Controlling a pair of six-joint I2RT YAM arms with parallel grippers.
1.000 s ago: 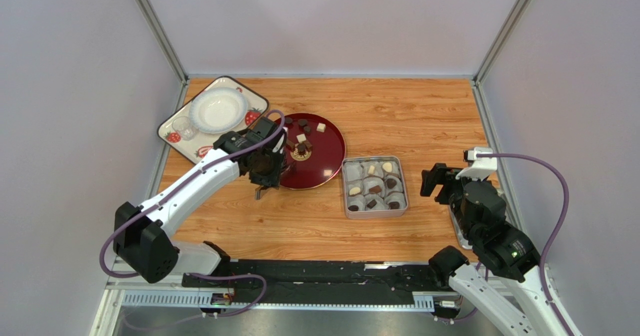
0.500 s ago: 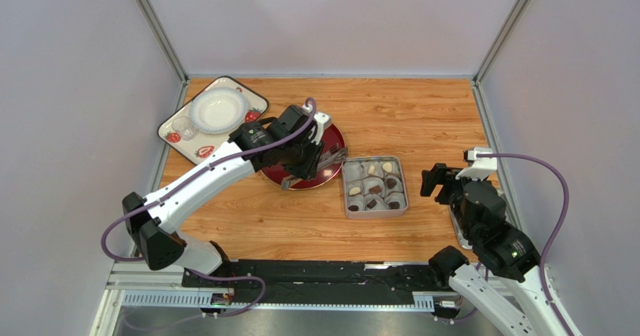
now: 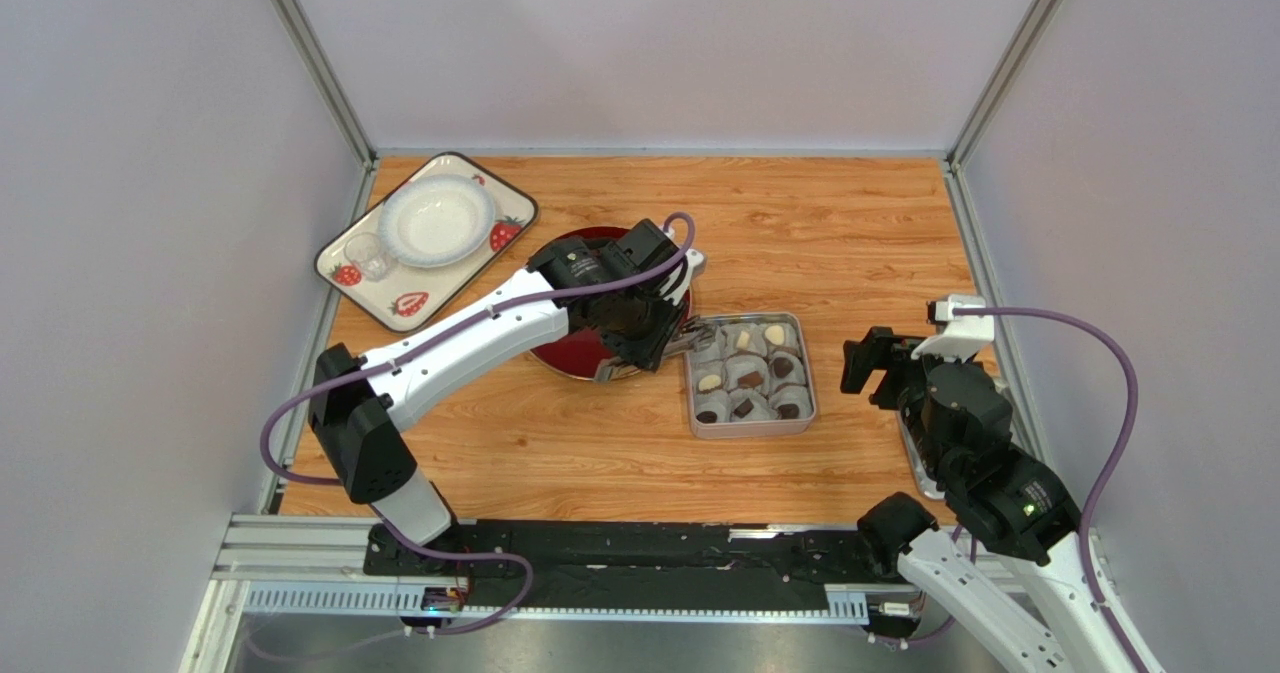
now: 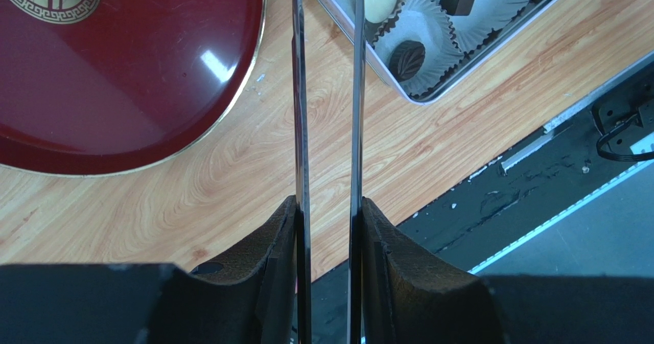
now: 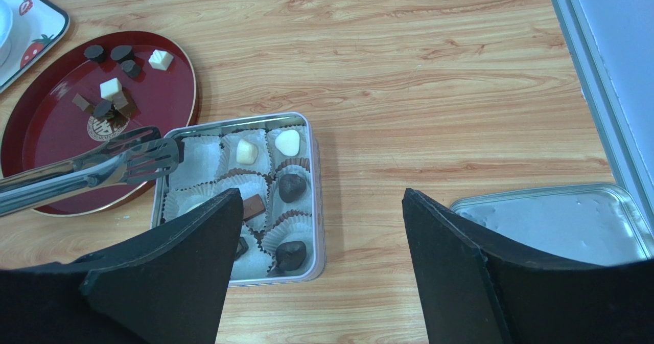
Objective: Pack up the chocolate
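Observation:
My left gripper (image 3: 649, 321) is shut on metal tongs (image 3: 694, 340), its fingers (image 4: 276, 244) pressing the two blades (image 4: 298, 91). The tong tips (image 5: 150, 156) hang over the far left corner of the square grey tin (image 3: 694, 403); no piece shows between them. The tin (image 5: 316, 206) holds white paper cups, several with a chocolate (image 5: 290, 187) inside. More chocolate (image 5: 111, 89), dark and white, lies on the red plate (image 5: 46, 129). My right gripper (image 5: 322, 229) is open and empty, above the wood right of the tin.
A silver tin lid (image 5: 553, 221) lies at the right edge, partly under my right arm. A strawberry-patterned tray (image 3: 353, 261) with a white bowl (image 3: 436, 219) sits at the far left. Grey walls close in the table on three sides.
My left arm has swung right with the tongs, from the red plate's left side across it to the tin's left corner. The right arm has not moved.

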